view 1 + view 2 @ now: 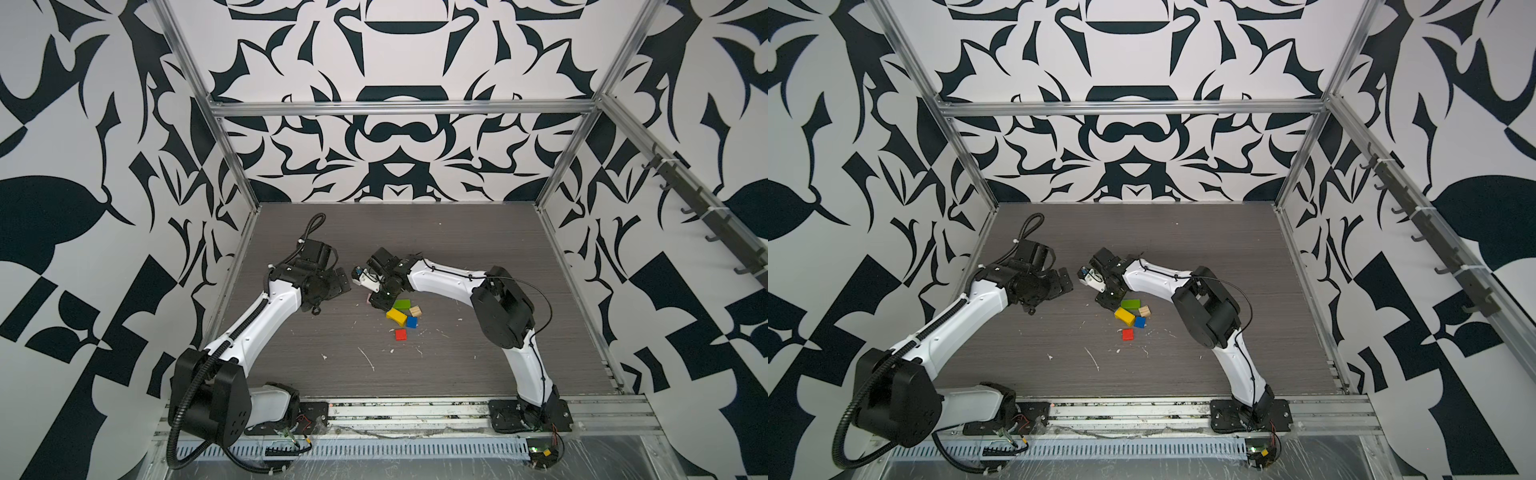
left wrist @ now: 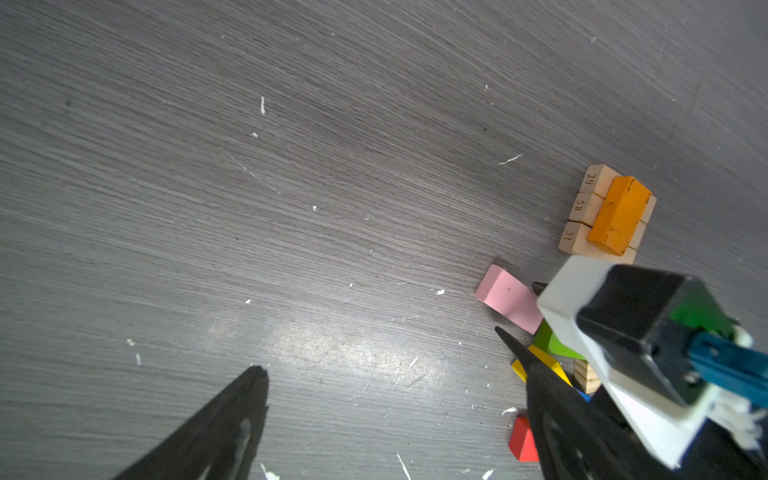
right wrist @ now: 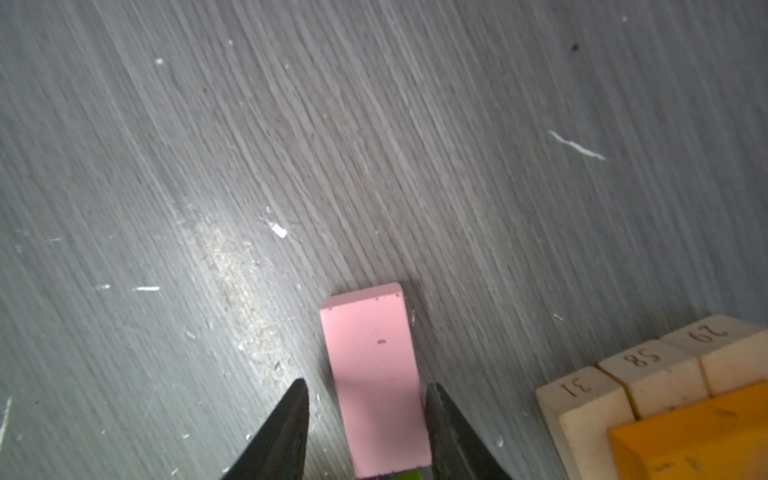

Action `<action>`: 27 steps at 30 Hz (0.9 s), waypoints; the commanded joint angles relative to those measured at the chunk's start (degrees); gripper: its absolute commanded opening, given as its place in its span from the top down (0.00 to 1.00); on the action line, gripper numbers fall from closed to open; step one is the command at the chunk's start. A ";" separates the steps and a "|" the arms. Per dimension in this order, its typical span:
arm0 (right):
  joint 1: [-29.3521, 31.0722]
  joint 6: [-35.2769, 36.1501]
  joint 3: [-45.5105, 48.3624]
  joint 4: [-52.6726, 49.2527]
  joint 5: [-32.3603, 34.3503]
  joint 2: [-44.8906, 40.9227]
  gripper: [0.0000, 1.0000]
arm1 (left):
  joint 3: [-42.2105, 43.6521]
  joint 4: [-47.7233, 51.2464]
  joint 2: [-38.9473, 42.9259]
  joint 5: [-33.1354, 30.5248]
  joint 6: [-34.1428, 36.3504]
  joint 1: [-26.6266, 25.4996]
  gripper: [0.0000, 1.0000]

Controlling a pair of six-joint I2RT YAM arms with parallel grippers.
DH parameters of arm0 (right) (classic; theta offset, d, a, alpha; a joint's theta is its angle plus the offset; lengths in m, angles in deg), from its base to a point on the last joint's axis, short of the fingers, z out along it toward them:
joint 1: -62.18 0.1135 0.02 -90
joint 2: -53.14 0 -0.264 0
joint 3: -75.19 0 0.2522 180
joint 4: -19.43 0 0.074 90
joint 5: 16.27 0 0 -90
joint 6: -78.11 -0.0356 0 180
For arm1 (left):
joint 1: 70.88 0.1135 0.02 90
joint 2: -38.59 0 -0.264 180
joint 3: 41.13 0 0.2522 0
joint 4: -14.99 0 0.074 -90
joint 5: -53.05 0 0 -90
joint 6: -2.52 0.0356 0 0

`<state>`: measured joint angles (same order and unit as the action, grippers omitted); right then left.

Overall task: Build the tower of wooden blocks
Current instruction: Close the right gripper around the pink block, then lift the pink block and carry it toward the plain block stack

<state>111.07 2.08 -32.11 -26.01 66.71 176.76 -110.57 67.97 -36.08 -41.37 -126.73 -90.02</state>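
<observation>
We judge the tower barely begun: three tan bars (image 2: 579, 205) lie side by side as its base, and the orange block (image 2: 621, 214) sits on them, leaving room beside it for a partner. That partner, the pink block (image 3: 370, 332), lies flat on the table (image 1: 457, 249) just beside the base. The right gripper (image 3: 368, 384) straddles it with its jaws spread, a gap showing on one side, so it is not yet pinched. In a top view the green block (image 1: 402, 304), yellow block (image 1: 396, 316), blue square (image 1: 411, 322) and plain cube (image 1: 415, 311) cluster at 4 o'clock from that gripper, with the red square (image 1: 400, 334) at 6 o'clock from the yellow. All five are unplaced. The left gripper (image 2: 380, 351) hangs at 9 o'clock, its jaws wide and empty.
</observation>
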 commanded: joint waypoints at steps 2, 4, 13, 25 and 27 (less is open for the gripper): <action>0.60 0.00 -1.54 -0.78 0.09 -0.21 0.52 | 0.92 -0.23 0.97 0.80 -0.75 0.23 0.01; 0.69 0.00 -1.37 -0.68 0.27 -0.21 0.52 | 1.02 -0.34 0.82 0.91 -0.81 0.20 0.00; 0.76 -0.08 -1.31 -0.90 0.79 0.58 0.53 | 1.13 -0.87 0.48 2.08 -1.10 0.23 0.01; 0.82 -0.26 -1.56 -1.50 1.16 1.60 0.55 | 1.19 -1.47 0.16 2.68 -1.25 0.29 0.01; 0.86 -0.34 -1.32 -1.37 1.11 1.46 0.56 | 1.10 -1.58 -0.03 2.93 -1.36 0.32 0.00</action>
<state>111.46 2.00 -32.26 -26.29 67.39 178.24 -110.36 66.61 -36.08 -39.08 -127.21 -90.00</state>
